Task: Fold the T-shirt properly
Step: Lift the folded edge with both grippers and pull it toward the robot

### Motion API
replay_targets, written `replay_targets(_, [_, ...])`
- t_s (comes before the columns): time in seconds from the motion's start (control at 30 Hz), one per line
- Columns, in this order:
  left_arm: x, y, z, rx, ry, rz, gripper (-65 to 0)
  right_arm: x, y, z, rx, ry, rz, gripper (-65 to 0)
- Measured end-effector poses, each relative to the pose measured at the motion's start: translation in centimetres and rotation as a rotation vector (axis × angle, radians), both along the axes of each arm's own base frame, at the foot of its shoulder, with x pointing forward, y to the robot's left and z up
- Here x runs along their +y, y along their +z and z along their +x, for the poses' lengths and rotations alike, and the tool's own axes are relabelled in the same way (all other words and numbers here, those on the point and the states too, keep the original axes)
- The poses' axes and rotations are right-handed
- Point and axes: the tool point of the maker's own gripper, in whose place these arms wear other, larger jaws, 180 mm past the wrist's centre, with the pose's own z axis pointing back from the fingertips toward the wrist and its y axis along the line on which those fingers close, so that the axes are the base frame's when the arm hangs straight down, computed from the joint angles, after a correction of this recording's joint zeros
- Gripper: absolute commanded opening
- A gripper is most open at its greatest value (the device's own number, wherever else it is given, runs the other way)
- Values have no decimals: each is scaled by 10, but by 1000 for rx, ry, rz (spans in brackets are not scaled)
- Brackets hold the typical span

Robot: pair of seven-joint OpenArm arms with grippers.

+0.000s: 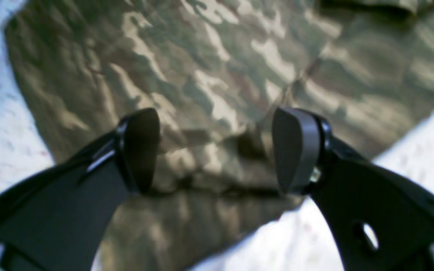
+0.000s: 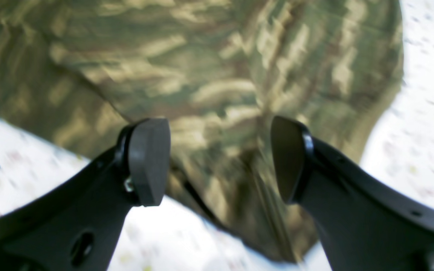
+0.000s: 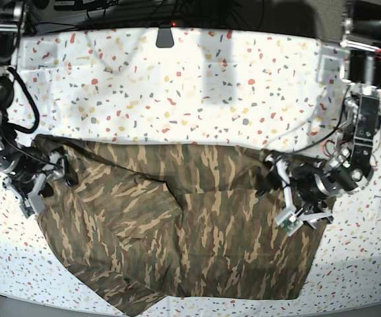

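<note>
T-shirt (image 3: 177, 231), camo olive/brown/tan, is lying spread across the near half of the tabletop (image 3: 177, 86), which is showing a white speckled cover; we are seeing the shirt partly folded, with one layer lapping over the middle and a diagonal edge running through it. Lower hem corner is reaching the tabletop's near edge.

Left arm, on the base view's right, is hanging over the shirt's right edge. Left end effector (image 1: 217, 150) is standing with fingers wide apart, a small bunched ridge of cloth sitting between the pads, nothing clamped; whether the pads are touching the fabric we cannot tell, wrist view blurred.

Right arm, on the base view's left, is sitting at the shirt's left edge. Right end effector (image 2: 220, 160) is also standing spread wide, fingers above a fold of cloth near the shirt's border, nothing pinched. Wrist view blurred here too.
</note>
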Motion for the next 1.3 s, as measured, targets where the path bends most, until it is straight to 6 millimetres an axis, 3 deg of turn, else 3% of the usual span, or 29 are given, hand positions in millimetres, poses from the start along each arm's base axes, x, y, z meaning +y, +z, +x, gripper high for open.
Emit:
replay_targets(0.13, [26,-43,-33,16,-204,341,-204,-6,-33,-31,163,74,-127,-234])
replay_targets(0.2, [28,-58,-45,-27,-279,434,-204,-15,-50,-45,241,127,-268,-234])
replay_targets(0.37, [28,-59,-40,-258,-275,575,-204,-16,-65,-51,201,370,-611,-234])
replay_targets(0.53, [26,-63,-43,-261,-279,589,-204,12,-81,-56,101,648,-805,-234])
replay_targets(0.63, [30,-69,-42,-257,-280,584,-204,18,-85,-57,59,702,-862,-234])
replay_targets(0.77, [42,-90,-36,-248,-232,556,-204,28,-95,-56,33,677,-867,-234])
replay_targets(0.9, [38,-105,-22,-259,-197,564,-204,36,-101,-53,24,656,-840,-234])
replay_targets(1.17, [34,-109,-18,-281,-195,580,-204,41,-102,-48,12,653,-842,-235])
replay_targets(1.2, [35,-109,-18,-279,-193,583,-205,41,-102,-48,12,652,-842,-243])
replay_targets(1.3, [35,-110,-19,-274,-193,586,-260,42,-104,-50,19,652,-831,-371])
